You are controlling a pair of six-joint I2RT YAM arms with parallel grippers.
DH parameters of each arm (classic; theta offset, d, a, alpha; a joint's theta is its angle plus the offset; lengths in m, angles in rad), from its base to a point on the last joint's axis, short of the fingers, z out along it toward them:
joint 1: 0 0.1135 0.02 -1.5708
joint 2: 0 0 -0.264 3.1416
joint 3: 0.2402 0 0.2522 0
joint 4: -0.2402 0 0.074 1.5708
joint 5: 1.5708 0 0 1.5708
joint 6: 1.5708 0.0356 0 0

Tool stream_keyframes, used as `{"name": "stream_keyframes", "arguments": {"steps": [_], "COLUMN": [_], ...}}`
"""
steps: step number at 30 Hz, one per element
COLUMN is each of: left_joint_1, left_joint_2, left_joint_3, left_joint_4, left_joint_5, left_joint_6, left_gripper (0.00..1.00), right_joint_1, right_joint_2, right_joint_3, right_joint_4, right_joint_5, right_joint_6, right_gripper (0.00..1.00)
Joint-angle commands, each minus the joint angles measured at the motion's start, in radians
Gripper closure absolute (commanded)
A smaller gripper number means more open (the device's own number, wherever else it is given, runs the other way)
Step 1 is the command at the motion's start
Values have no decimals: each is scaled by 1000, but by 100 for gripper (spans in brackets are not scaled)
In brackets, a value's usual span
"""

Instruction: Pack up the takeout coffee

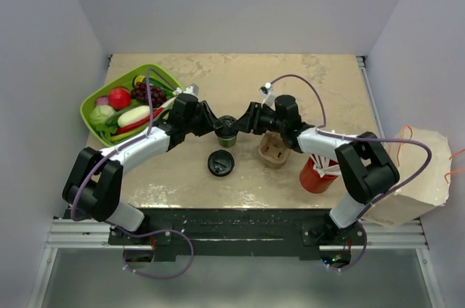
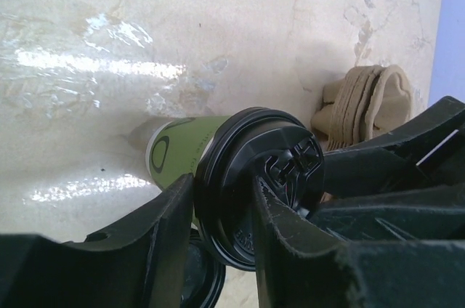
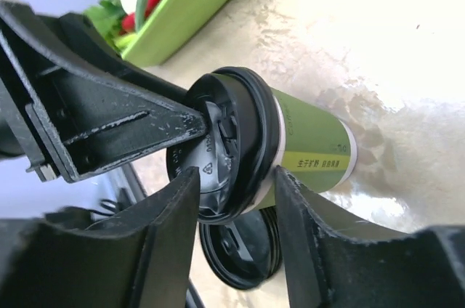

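A: Counter (image 1: 218, 75) check: where's the coffee (image 1: 227, 136)?
B: Mid-counter, upright. Your left claw (image 2: 221, 188) is half-closed on its lid (image 2: 240, 141); your right claw (image 3: 236, 181) straddles the lid, grip unclear.

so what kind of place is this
Probably a robot lab cell staged as a takeout counter: plain white walls around a marble-look table, with a lidded green cup and a basket of toy-looking produce.

Overhead and close wrist views share the cup (image 1: 227, 138).
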Motion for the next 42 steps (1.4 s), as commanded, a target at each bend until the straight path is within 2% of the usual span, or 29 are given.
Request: {"name": "stream_keyframes", "arguments": {"steps": [1, 4, 6, 7, 8, 10, 15, 19, 24, 27, 34, 42], "left_joint_1": [-31, -29, -29, -31, -31, -31, -32, -31, -32, -32, -26, 15], "left_joint_2": [15, 19, 23, 22, 22, 19, 15, 6, 20, 40, 81, 178], "left_joint_3": [-34, -26, -25, -23, -23, -26, -29, -34, -32, -3, 112, 163], "left_joint_4": [-180, -196, -203, -205, -206, -211, -217, -206, -160, -150, -142, -61], "left_joint_5": [-2, -16, -22, -25, -25, -36, -40, -34, 7, 10, -59, -71], "left_joint_6": [12, 12, 13, 4, -1, -16, -28, -24, -4, 4, 30, 38], "left_gripper": [60, 60, 60, 60, 60, 60, 60, 60, 53, 52, 44, 43], "right_joint_1": [14, 14, 15, 14, 15, 14, 17, 24, 24, 24, 14, -106], "right_joint_2": [-113, -167, -187, -187, -185, -164, -145, -127, -101, -113, -248, -428], "right_joint_3": [31, 82, 116, 157, 176, 196, 124, 131, 170, 211, 324, 285], "right_joint_4": [-105, -182, -309, -375, -523, -634, -512, -493, -512, -533, -622, -702], "right_joint_5": [27, -22, 8, 89, 150, 220, 117, 102, 117, 117, 329, 490], "right_joint_6": [-188, -222, -231, -230, -221, -143, -21, -21, -72, -131, -282, -299], "right_gripper": [48, 42, 41, 41, 41, 42, 42, 45, 46, 41, 24, 9]}}
